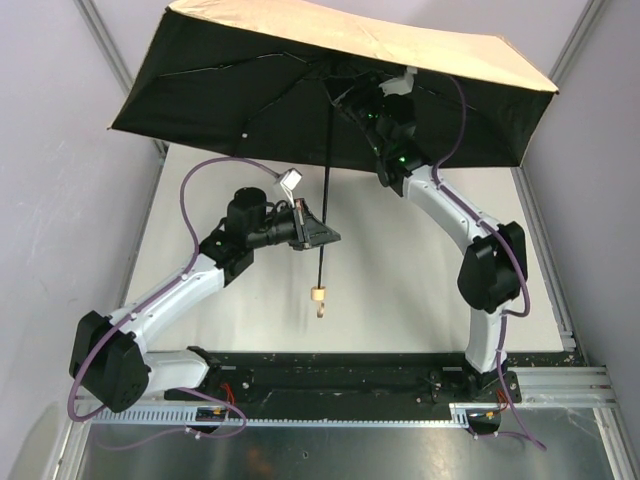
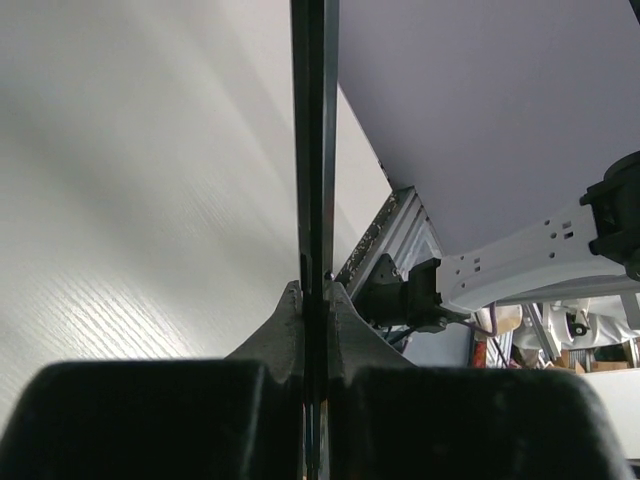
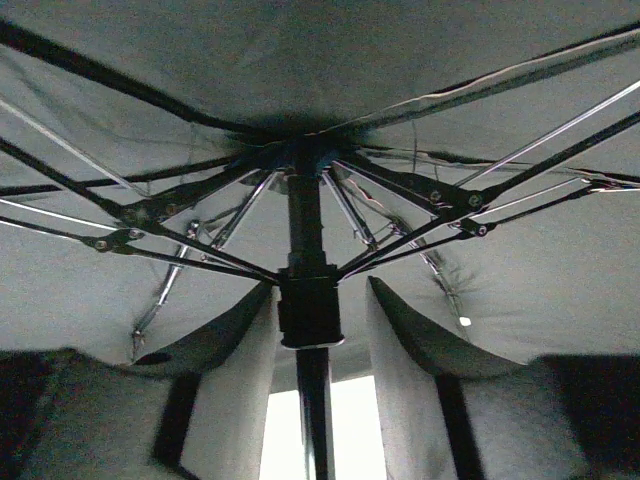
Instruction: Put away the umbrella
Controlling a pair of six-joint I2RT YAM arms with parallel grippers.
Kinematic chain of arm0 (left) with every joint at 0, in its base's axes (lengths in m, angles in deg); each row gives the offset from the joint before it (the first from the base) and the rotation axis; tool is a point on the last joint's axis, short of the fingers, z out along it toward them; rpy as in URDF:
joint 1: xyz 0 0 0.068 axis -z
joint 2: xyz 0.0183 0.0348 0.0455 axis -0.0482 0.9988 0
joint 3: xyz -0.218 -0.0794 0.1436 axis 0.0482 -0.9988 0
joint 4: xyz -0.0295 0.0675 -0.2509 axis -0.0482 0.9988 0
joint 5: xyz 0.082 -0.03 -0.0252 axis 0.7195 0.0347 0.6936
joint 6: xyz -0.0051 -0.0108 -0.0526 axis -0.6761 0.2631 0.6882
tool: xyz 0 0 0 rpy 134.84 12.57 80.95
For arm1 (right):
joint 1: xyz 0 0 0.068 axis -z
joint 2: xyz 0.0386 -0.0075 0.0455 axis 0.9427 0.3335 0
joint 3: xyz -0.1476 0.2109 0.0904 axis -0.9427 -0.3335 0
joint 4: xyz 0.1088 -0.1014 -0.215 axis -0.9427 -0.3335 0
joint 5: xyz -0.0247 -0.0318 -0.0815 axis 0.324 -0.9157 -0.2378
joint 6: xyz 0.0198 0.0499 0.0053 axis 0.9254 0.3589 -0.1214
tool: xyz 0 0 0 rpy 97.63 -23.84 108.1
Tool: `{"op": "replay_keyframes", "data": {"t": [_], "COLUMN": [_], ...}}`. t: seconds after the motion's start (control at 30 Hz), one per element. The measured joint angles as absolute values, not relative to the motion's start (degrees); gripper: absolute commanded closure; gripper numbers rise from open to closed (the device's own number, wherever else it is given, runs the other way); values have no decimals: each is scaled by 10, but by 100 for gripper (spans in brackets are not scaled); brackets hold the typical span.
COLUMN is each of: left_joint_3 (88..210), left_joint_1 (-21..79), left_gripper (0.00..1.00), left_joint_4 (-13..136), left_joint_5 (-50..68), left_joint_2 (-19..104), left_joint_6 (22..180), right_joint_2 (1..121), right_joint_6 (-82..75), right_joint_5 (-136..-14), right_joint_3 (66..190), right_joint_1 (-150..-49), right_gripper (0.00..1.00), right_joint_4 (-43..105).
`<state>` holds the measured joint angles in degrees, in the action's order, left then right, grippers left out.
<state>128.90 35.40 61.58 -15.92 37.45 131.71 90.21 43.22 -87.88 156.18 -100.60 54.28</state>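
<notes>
The umbrella [image 1: 400,45] is open, its tan canopy tilted above the far end of the table and its black underside facing me. Its thin black shaft [image 1: 326,170] runs down to the small tan handle [image 1: 319,294] and loop strap [image 1: 320,313]. My left gripper [image 1: 322,237] is shut on the lower shaft, which the left wrist view [image 2: 315,150] shows pinched between the fingertips [image 2: 340,320]. My right gripper [image 3: 320,305] is up under the canopy, open. Its fingers [image 3: 410,335] flank the black runner [image 3: 310,310] where the ribs [image 3: 180,205] meet.
The white table [image 1: 420,290] lies below the umbrella. Aluminium frame posts [image 1: 120,60] and grey walls close both sides and the back. A black base rail [image 1: 350,370] runs along the near edge. The right arm [image 2: 520,265] shows in the left wrist view.
</notes>
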Motion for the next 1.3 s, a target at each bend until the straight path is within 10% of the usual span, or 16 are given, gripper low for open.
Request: {"op": "replay_keyframes", "data": {"t": [0.1,0.2,0.27,0.5,0.9,1.13,1.3], "left_joint_3": [1289,1289,1289,1289,1289,1288,1219], "left_joint_1": [354,354,354,347,319,347,383], "left_gripper": [100,100,100,100,100,51,37], "left_joint_4": [616,614,612,613,724,712,670], "left_joint_5": [-155,-149,-144,-149,-243,-190,-139], "left_joint_2": [374,374,375,376,375,351,264], "left_joint_6": [1317,1318,1321,1321,1279,1270,1296], "right_joint_2": [920,934,939,942,754,746,711], "right_joint_6": [433,430,424,411,451,497,518], "right_joint_5": [-875,-868,-860,-800,-810,-797,-758], "right_joint_3": [1591,1618,1638,1667,1270,1256,1254], "right_joint_1": [-1006,-1006,-1006,-995,-1020,-1029,-1033], "right_gripper": [49,90,97,100,100,100,100], "right_joint_4": [519,495,476,424,588,625,618]}}
